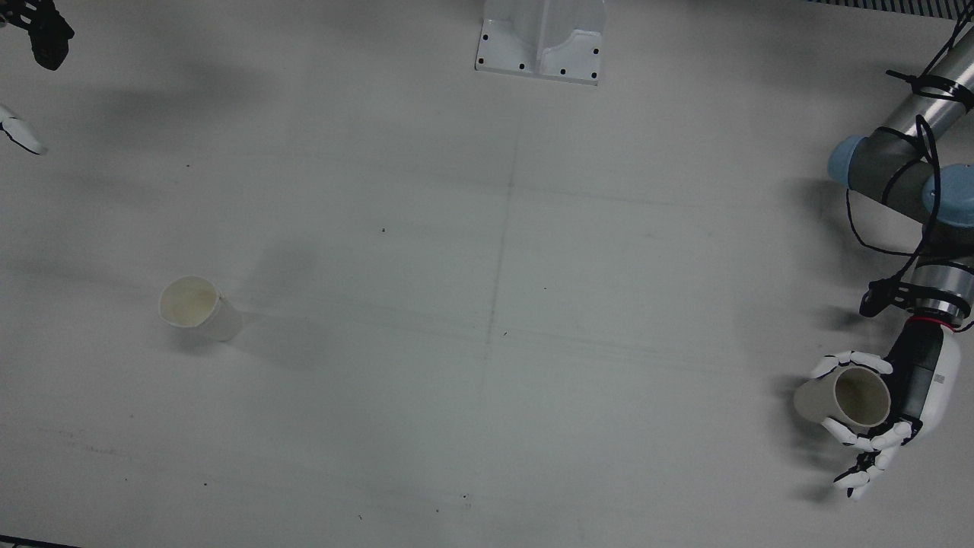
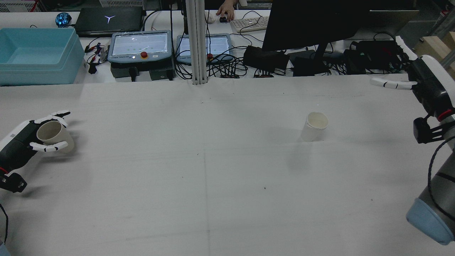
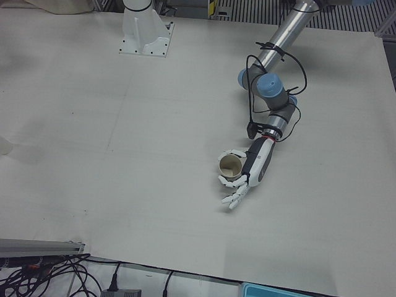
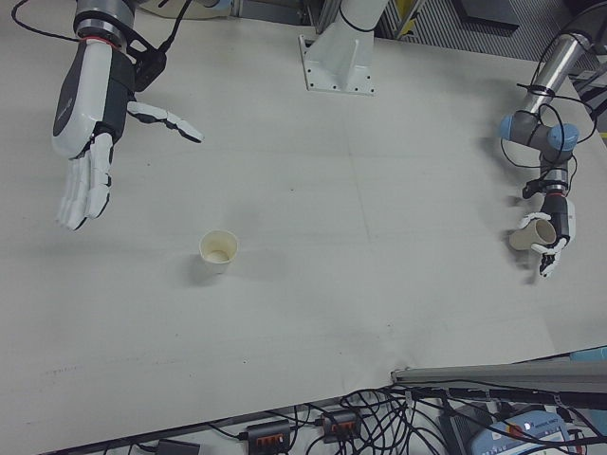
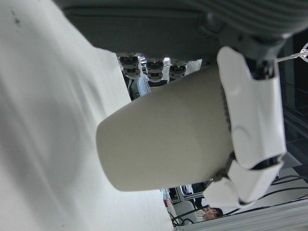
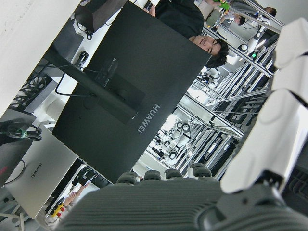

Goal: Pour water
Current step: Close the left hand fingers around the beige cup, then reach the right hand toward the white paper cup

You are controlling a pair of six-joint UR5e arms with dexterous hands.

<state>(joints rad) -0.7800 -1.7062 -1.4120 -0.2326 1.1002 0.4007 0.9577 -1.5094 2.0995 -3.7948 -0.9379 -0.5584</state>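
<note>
My left hand (image 1: 886, 415) is shut on a white paper cup (image 1: 845, 396) at the table's left side, fingers wrapped around its wall. The cup stands upright, low over the table; I cannot tell whether it touches. The hand also shows in the rear view (image 2: 21, 144) with the cup (image 2: 54, 135), in the left-front view (image 3: 250, 170) with the cup (image 3: 230, 167), and the cup fills the left hand view (image 5: 168, 139). A second paper cup (image 1: 199, 307) stands upright and alone on the table's right half (image 2: 314, 126) (image 4: 218, 251). My right hand (image 4: 90, 123) is open, raised well above and beyond it.
A white pedestal base (image 1: 540, 46) is bolted at the robot's side of the table. Beyond the far edge in the rear view stand a teal bin (image 2: 35, 53), control pendants (image 2: 140, 44), a black monitor (image 2: 312, 25) and cables.
</note>
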